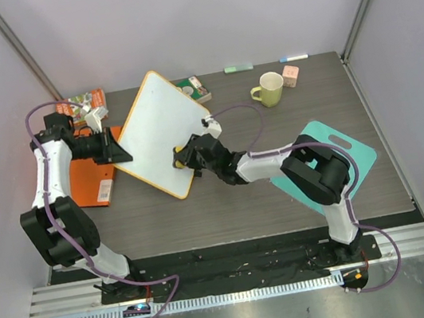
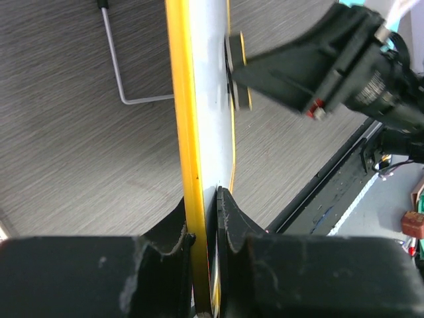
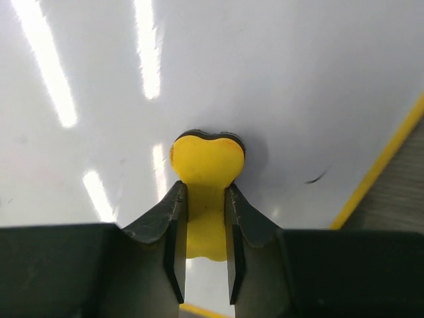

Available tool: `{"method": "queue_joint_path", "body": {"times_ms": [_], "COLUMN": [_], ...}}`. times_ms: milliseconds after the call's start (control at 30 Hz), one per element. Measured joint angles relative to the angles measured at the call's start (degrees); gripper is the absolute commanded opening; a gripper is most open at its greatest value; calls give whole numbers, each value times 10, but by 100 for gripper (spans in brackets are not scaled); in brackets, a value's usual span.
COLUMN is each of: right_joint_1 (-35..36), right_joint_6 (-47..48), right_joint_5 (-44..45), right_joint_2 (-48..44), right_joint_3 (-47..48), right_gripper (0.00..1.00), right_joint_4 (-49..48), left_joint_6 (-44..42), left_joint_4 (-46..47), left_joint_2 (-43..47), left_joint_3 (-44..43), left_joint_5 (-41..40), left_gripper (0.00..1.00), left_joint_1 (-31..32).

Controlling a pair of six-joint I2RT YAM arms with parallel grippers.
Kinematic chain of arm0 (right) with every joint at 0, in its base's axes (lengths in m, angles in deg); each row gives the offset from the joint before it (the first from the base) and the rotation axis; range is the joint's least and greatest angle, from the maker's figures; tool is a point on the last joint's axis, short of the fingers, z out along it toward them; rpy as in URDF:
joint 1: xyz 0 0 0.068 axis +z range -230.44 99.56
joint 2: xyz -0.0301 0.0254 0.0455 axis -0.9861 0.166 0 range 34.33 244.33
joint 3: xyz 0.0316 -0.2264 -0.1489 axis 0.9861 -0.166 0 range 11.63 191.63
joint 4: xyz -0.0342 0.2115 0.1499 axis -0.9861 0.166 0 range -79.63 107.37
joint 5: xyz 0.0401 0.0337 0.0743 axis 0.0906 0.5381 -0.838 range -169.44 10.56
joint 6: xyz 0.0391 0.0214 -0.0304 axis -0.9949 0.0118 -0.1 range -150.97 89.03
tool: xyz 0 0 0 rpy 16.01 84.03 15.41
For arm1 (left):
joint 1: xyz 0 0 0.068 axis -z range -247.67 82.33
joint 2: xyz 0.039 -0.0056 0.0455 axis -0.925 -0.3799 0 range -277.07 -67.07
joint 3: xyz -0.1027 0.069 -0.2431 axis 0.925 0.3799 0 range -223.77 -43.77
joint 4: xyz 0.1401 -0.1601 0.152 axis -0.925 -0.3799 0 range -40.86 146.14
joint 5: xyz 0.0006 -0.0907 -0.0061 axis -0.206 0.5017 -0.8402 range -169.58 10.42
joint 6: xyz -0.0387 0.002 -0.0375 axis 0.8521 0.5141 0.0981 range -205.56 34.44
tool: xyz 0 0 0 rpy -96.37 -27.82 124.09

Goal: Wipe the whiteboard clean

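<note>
The whiteboard [image 3: 265,79] is glossy and smooth, the eraser [image 3: 205,156] smooth yellow plastic, the table [image 2: 66,165] matt dark woodgrain.

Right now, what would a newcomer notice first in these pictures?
The orange-framed whiteboard stands tilted up over the middle of the table, its edge clamped in the left hand. The right hand presses a yellow eraser against its white face, near a small dark mark. A yellow-green mug sits at the far side.
</note>
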Motion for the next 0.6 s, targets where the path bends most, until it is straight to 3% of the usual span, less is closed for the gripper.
{"method": "queue_joint_path", "body": {"times_ms": [267,600], "right_joint_1": [14,-46], "right_joint_6": [13,78], "right_joint_5": [-54,34], "right_joint_2": [-80,-250], "right_joint_3": [-6,-95], "right_gripper": [1,1], "right_joint_4": [40,158], "left_joint_6": [-29,-21], "left_joint_4": [4,2], "left_joint_2": [0,-4], "left_joint_3": [-8,-20], "left_joint_5": [-1,-6], "left_gripper": [0,0], "left_joint_1": [12,18]}}
